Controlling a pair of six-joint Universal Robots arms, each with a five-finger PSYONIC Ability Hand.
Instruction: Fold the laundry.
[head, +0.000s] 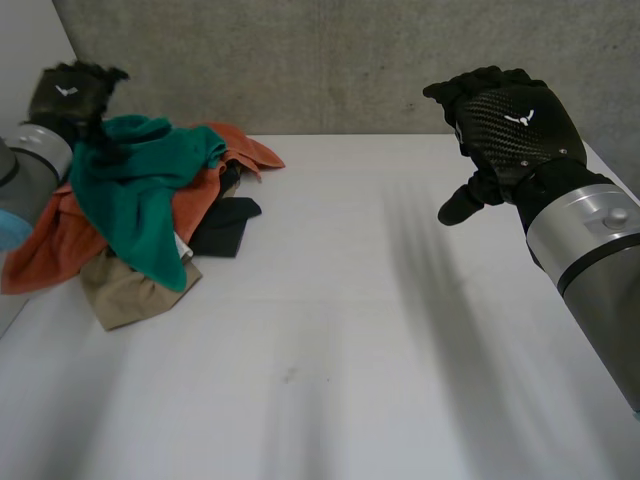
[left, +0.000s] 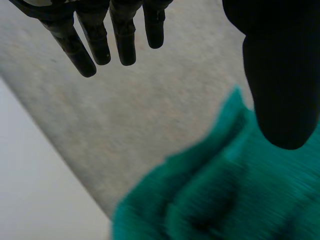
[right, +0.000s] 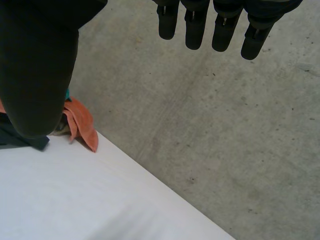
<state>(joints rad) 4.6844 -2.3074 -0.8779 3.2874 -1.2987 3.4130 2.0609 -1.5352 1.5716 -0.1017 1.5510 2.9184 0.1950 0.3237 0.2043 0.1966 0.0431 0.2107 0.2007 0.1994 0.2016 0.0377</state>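
Laundry heaped at far left corner of desk: green cloth on top, draped over orange cloth, with black cloth and beige cloth poking out on the near side of the heap. Left hand raised just above the heap's far left side, fingers straight and apart from thumb, gripping nothing, green cloth close under thumb. Right hand held up over far right of desk, well apart from the heap, fingers relaxed and empty.
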